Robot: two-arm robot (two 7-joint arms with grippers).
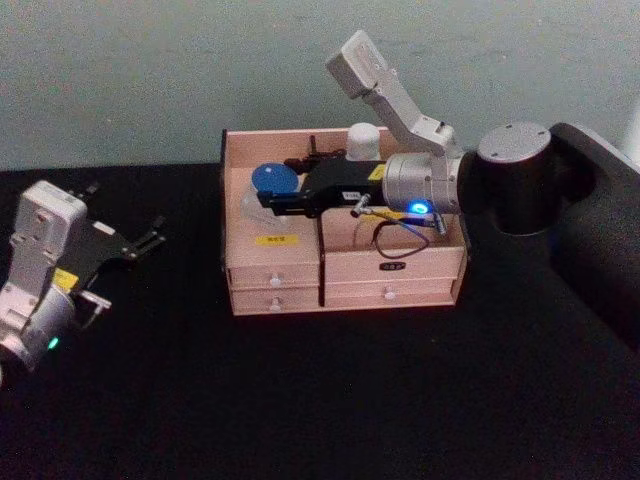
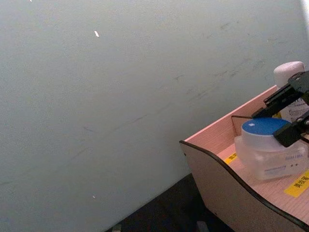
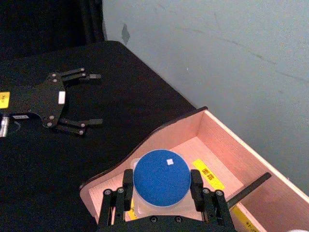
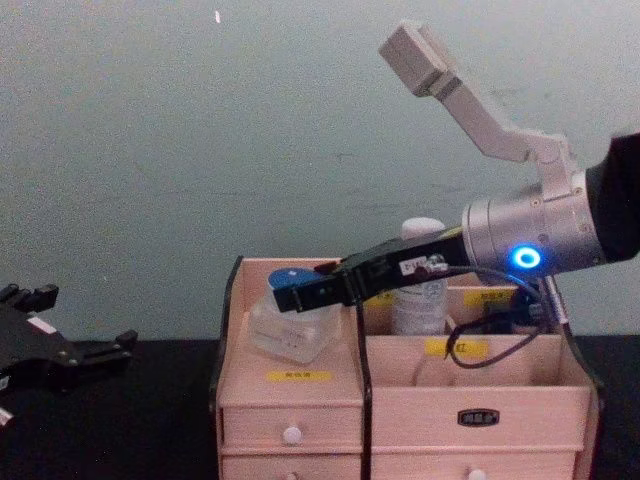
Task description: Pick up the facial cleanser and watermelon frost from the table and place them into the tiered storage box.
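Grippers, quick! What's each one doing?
Left gripper: open, holding nothing, above the table.
Right gripper: fingers around the blue-lidded jar in the box.

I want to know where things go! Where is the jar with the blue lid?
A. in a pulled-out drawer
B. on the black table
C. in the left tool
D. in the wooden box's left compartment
D: the blue-lidded jar sits in the tiered storage box, left side, between the right tool's fingers.
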